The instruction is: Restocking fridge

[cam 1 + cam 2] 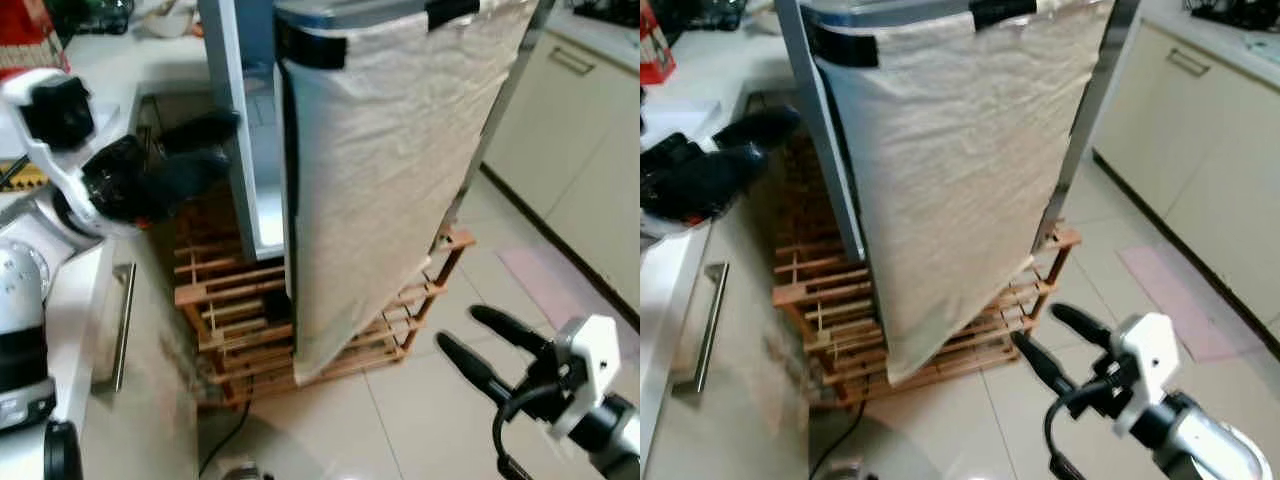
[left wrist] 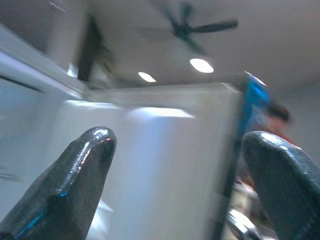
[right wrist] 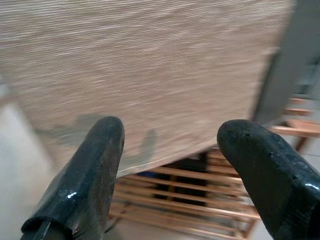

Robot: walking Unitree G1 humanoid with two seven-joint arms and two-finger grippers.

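the fridge [image 1: 390, 170] stood cloth-draped on a wooden rack [image 1: 330, 330]. both hands, left [image 1: 205, 150] and right [image 1: 490, 345], hung released and empty beside it. restocking looked barely begun.

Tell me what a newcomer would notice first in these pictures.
A tall fridge with a beige cloth draped over its door stands in the middle, on a wooden rack on the tiled floor. The right gripper, jaws open, hangs low before the cloth, and the left gripper is raised beside the fridge's left edge.
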